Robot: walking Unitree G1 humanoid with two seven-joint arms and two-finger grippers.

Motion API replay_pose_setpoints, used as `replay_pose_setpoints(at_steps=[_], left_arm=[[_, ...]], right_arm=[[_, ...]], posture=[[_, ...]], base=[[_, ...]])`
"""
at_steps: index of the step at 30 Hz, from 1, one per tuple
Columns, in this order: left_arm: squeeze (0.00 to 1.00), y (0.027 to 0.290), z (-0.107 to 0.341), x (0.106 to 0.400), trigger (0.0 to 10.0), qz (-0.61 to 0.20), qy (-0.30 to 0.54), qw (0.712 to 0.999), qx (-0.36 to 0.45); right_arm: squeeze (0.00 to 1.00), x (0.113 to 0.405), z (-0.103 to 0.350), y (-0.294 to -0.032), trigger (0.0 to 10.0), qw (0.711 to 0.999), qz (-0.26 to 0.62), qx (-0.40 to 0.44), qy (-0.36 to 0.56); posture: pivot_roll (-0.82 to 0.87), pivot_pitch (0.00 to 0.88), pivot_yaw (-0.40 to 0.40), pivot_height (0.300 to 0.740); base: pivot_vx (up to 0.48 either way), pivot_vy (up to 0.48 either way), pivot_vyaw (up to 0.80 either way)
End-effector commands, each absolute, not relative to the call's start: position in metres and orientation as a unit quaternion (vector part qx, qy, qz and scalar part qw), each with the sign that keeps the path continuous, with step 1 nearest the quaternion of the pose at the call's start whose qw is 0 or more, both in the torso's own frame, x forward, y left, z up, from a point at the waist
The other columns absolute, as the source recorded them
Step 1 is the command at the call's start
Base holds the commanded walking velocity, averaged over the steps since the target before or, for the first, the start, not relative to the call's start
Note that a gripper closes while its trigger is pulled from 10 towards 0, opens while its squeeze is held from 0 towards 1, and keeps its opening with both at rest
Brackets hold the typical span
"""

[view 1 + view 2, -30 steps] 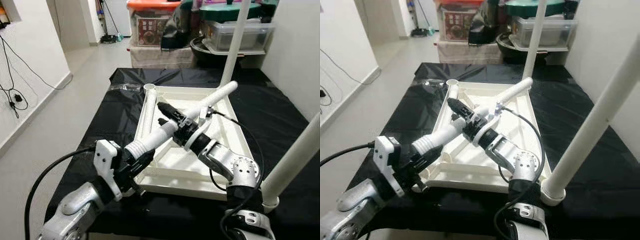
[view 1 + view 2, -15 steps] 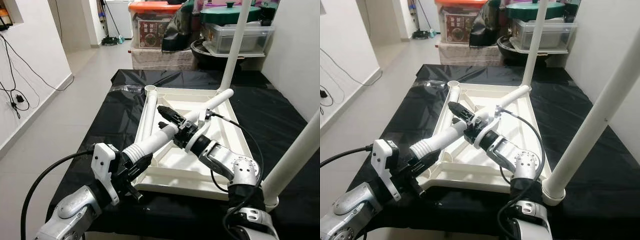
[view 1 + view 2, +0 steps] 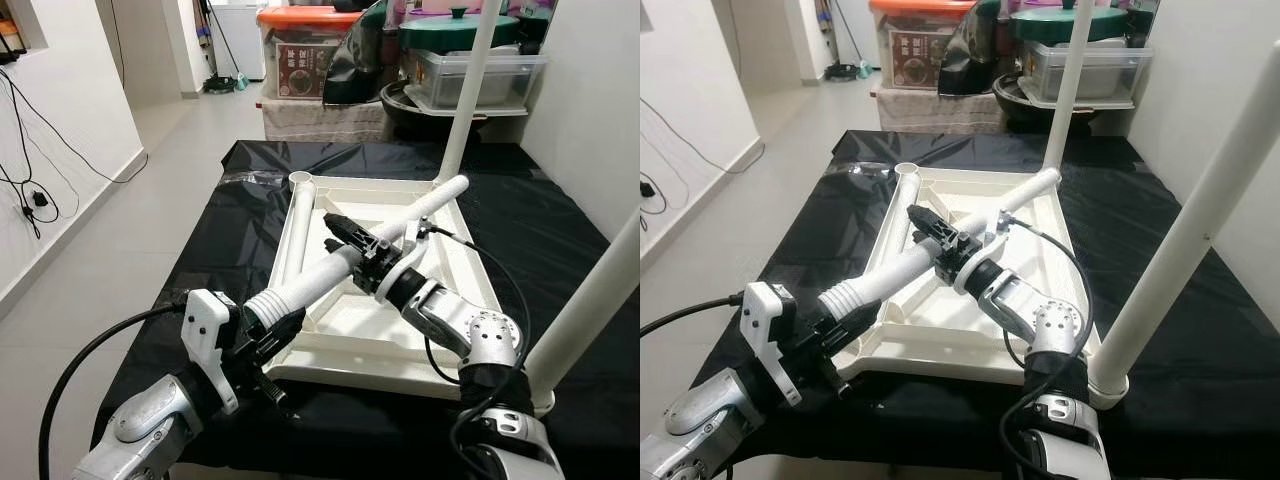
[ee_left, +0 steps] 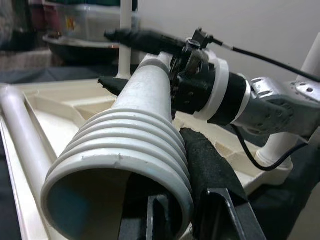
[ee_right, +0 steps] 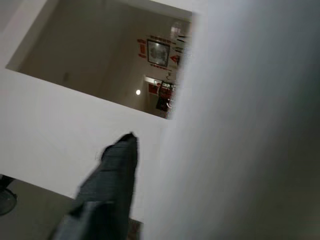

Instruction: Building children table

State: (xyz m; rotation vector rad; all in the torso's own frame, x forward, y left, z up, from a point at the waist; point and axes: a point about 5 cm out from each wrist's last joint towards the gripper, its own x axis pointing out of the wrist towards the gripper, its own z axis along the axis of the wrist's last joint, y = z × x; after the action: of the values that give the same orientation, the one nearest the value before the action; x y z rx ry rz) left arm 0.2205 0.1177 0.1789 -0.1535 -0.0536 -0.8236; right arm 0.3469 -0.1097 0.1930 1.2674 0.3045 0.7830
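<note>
Table leg (image 3: pixel 330 276), a white tube held slantwise over the upturned tabletop (image 3: pixel 455 318), is pinched at its ribbed end by the left gripper (image 3: pixel 262 342) and mid-length by the right gripper (image 3: pixel 345 238), so the left should let go next and the right alone should carry it

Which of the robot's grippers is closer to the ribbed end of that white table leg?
Left. The left gripper clamps the white table leg right at its ribbed end; the right gripper grips it farther up, near mid-length.
</note>
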Motion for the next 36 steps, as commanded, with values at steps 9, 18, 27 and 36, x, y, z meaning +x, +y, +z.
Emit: replay_pose_setpoints(at_steps=[9, 18, 27, 36], left_arm=[[0.0, 0.111, 0.165, 0.218, 10.0, -0.417, 0.03, 0.904, -0.094], [1.0, 0.116, 0.158, 0.22, 10.0, -0.393, 0.044, 0.912, -0.112], [1.0, 0.12, 0.149, 0.22, 10.0, -0.372, 0.055, 0.921, -0.104], [0.0, 0.116, 0.145, 0.22, 10.0, -0.357, 0.056, 0.928, -0.093]], right_arm=[[0.0, 0.346, 0.213, -0.103, 0.0, 0.706, 0.401, 0.572, 0.115], [0.0, 0.343, 0.227, -0.101, 0.0, 0.692, 0.426, 0.574, 0.095], [0.0, 0.348, 0.256, -0.108, 0.0, 0.688, 0.437, 0.578, 0.043], [0.0, 0.37, 0.294, -0.124, 0.0, 0.733, 0.368, 0.571, -0.035]], posture=[[0.05, 0.0, -0.037, 0.74], [0.06, 0.0, -0.04, 0.74], [0.05, 0.0, -0.035, 0.74], [0.06, 0.0, -0.036, 0.74]], base=[[0.0, 0.0, 0.0], [0.0, 0.0, 0.0], [0.0, 0.0, 0.0], [0.0, 0.0, 0.0]])
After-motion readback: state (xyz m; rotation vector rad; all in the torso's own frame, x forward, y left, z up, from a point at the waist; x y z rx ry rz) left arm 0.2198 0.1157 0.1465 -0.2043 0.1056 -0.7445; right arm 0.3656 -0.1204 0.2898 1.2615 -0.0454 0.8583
